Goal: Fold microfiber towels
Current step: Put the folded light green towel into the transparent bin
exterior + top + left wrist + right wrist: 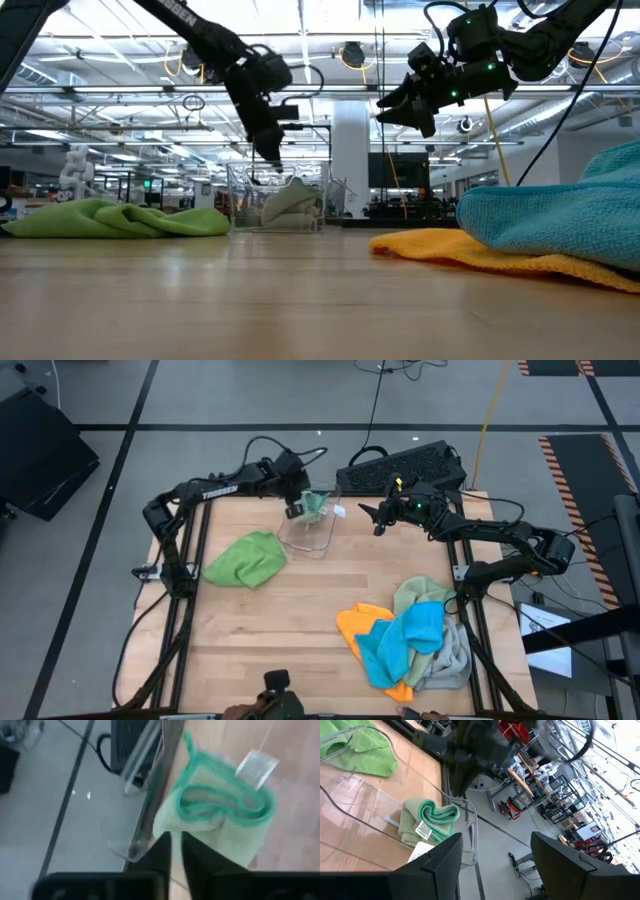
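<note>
Rumpled sage towel [427, 822] (teal-edged, seemingly folded) in clear bin [322, 540]

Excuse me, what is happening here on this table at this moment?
A two-armed robot is folding microfiber towels. The left claw is over the clear plastic bin, fingers shut, with a folded sage green towel lying inside. The right claw hangs open beside the bin, holding nothing. A bright green towel lies loose on the table, and a pile of unfolded towels waits nearby.
</note>
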{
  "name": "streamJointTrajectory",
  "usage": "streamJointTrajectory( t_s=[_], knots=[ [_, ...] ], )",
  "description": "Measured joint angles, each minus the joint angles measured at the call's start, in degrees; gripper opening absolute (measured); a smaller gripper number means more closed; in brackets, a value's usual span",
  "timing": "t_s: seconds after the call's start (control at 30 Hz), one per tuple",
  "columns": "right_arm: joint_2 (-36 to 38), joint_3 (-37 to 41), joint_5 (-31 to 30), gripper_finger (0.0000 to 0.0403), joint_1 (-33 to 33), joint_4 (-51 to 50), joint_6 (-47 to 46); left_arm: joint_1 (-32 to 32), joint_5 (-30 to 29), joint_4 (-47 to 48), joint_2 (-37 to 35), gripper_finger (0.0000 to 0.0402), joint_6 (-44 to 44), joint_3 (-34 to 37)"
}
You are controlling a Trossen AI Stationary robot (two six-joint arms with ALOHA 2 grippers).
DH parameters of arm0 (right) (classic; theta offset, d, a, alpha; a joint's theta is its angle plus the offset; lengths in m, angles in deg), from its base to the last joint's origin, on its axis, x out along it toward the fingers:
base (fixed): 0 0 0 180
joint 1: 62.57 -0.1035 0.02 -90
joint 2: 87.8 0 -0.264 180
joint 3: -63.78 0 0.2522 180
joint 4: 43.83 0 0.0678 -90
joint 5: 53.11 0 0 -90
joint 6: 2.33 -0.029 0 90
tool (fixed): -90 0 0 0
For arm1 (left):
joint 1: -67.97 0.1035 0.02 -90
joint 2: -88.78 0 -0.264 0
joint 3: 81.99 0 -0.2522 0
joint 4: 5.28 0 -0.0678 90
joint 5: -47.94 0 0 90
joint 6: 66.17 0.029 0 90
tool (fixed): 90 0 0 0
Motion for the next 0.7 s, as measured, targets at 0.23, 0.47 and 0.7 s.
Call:
streamJointTrajectory(
  t_s=[0.23, 0.47, 0.7],
  knots=[
    [0.0, 0.0, 0.0, 0.0226, 0.0, 0.0, -1.2, -1.3, 1.1, -2.1, 4.7, 0.002, 1.1, 0.0],
    [0.0, 0.0, 0.0, 0.0226, 0.0, 0.0, -1.4, -1.9, 1.2, -4.9, 9.3, 0.0016, 1.8, 0.0],
    [0.0, 0.0, 0.2, 0.0226, 0.0, -0.3, -1.8, -2.5, 1.3, -6.4, 11.0, 0.001, 1.4, 0.0]
  ],
)
